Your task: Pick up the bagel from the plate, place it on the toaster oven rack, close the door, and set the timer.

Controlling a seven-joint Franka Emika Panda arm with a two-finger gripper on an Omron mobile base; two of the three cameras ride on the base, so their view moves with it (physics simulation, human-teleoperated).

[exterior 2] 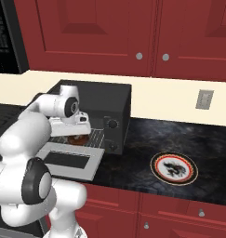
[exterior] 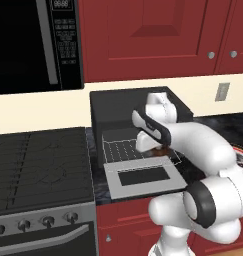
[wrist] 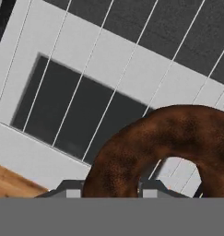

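A brown bagel (wrist: 178, 133) sits between my fingertips, and my gripper (wrist: 111, 188) is shut on it. Behind it run the wires of the rack (wrist: 118, 78), and below them lies the door (wrist: 62, 110), folded down flat. In the right base view my gripper (exterior 2: 77, 132) holds the bagel (exterior 2: 78, 139) low over the pulled-out rack (exterior 2: 95, 136) of the black toaster oven (exterior 2: 107, 104). Whether the bagel touches the wires I cannot tell. The door (exterior 2: 70, 161) lies open in front. The white plate (exterior 2: 174, 168) with a red-orange ring sits to the right with nothing on it.
A black microwave (exterior: 35, 45) hangs at the upper left above the stove (exterior: 40, 165) with dark grates. Red cabinets (exterior 2: 109, 32) run overhead. The oven's knobs (exterior 2: 113, 123) face right of the rack. Dark counter (exterior 2: 137, 153) lies between oven and plate.
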